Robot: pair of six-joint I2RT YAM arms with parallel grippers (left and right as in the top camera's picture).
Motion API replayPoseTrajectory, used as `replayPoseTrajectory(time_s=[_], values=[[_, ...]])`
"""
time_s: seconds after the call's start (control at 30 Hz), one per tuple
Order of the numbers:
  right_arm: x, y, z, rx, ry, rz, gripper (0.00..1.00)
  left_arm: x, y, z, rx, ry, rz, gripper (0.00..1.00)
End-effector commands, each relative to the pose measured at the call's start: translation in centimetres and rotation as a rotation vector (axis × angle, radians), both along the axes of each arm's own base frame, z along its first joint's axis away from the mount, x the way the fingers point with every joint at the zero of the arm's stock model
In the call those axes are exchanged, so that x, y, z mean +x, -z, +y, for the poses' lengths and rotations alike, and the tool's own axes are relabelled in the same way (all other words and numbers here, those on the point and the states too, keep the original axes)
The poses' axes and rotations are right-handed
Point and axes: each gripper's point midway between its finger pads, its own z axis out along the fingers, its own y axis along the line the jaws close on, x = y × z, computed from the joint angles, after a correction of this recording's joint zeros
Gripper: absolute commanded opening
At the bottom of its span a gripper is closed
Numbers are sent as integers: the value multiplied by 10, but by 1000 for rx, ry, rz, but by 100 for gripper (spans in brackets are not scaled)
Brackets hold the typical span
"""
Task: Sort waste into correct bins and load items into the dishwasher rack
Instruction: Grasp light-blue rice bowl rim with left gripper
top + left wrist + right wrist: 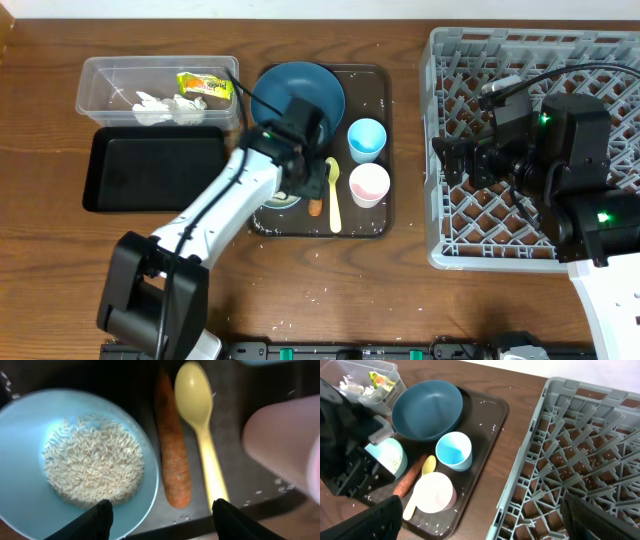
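The brown wooden table (410,300) is carrying every item noted. The grey dishwasher rack (470,235) is sitting at its right side. The right arm is hanging over the rack, and the right gripper (481,499) is showing its fingers spread wide apart, gripping nothing.

The dark brown serving tray (380,215) is lying near the rack's left edge. The left arm is reaching across to this tray. The left gripper (161,505) is hovering low over the tray's near end, with its jaws parted and clamping nothing.

The clear tub (105,72) is standing at the far left, and the black tray (150,172) is lying just in front of it. The tub is holding the crumpled white napkin (165,108) and the yellow-green wrapper (205,84).

On the serving tray:
- The dark blue plate (310,85) is occupying the far end.
- The light-blue bowl (20,485) is sitting at the near left, largely under the left arm in the overhead view, and is containing a heap of rice (92,462).
- The light-blue cup (367,138) and the pink cup (369,183) are standing upright along the right side.
- The pale yellow spoon (334,195) is lying between the bowl and the pink cup.
- The brown stick (172,460) is lying between the bowl and the spoon, roughly parallel to the spoon. I cannot tell whether it is touching the bowl.
- Loose grains (427,527) are lying scattered on the tray floor.
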Motion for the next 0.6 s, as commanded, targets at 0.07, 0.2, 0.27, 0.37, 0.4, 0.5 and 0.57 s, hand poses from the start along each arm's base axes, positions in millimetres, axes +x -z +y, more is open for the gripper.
replayPoseTrajectory(time_s=[0.07, 0.2, 0.27, 0.37, 0.4, 0.5, 0.57], values=[[1, -6, 0, 4, 0, -12, 99, 4, 17, 21, 120, -12, -37, 60], [1, -6, 0, 4, -1, -12, 99, 6, 28, 19, 118, -10, -40, 57], [1, -6, 0, 4, 0, -12, 99, 7, 31, 18, 118, -10, -39, 55], [0, -6, 0, 4, 0, -10, 99, 7, 35, 18, 122, -9, -32, 52], [0, -5, 0, 4, 0, -9, 99, 6, 36, 19, 124, -9, -29, 51], [0, -6, 0, 4, 0, -10, 99, 3, 45, 20, 136, -8, -5, 48], [1, -6, 0, 4, -1, -11, 99, 1, 51, 21, 145, -8, 12, 43]])
